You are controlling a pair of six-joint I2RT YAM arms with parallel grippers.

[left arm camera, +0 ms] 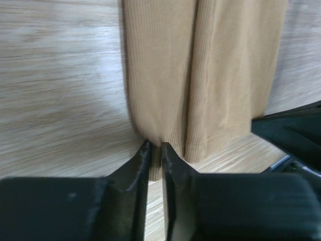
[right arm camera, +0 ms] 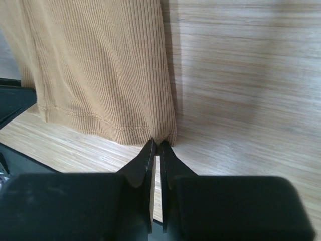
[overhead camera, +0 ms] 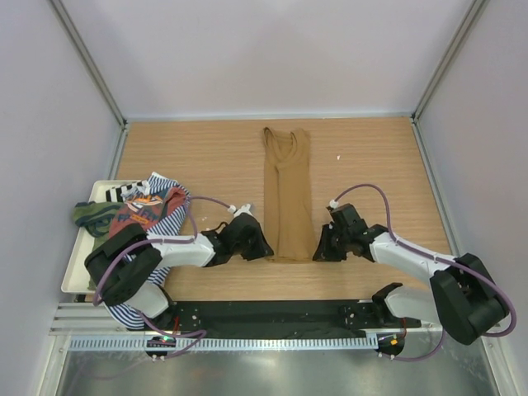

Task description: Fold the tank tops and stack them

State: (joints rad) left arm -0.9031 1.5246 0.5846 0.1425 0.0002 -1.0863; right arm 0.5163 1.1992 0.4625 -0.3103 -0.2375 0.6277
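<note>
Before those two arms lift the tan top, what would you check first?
1. Left gripper pinching a near hem corner of the tan tank top: ok, cloth sits between the fingers.
2. Right gripper pinching the other hem corner: ok, though only the very edge is caught.
3. Top folded narrow and lying straight: ok.
4. Other tops piled at the tray, apart from the tan one: ok.
5. Every folded layer caught in each pinch: cannot tell.
</note>
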